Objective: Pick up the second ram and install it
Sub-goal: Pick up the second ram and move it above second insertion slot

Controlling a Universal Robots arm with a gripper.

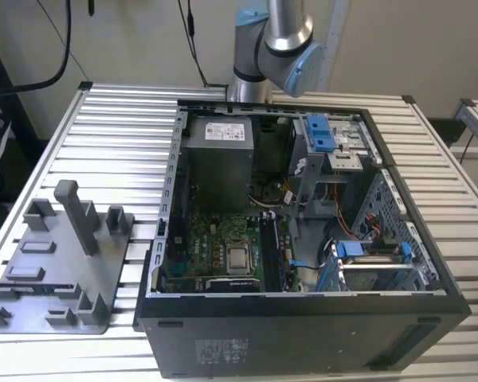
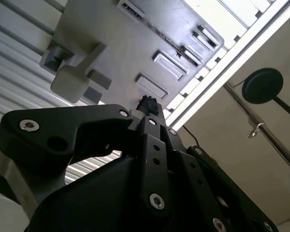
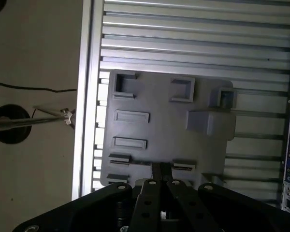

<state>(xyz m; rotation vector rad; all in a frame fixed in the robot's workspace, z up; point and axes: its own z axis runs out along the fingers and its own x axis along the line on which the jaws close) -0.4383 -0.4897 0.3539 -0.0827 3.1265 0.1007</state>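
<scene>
In the first wrist view the pincer (image 3: 160, 166) hangs above the grey holder tray (image 3: 164, 125), fingers pressed together and gripping nothing. The second ram (image 3: 137, 163) stands on edge in a tray slot, a thin dark strip. The tray lies on the slatted surface (image 1: 111, 127), lower left of the exterior view, beside the open computer case (image 1: 303, 318).

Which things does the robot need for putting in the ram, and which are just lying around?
For the job:
- ram, sitting in the tray
- gripper, above the tray
- open computer

Just lying about:
- black cable behind the table
- round black stand on the floor
</scene>
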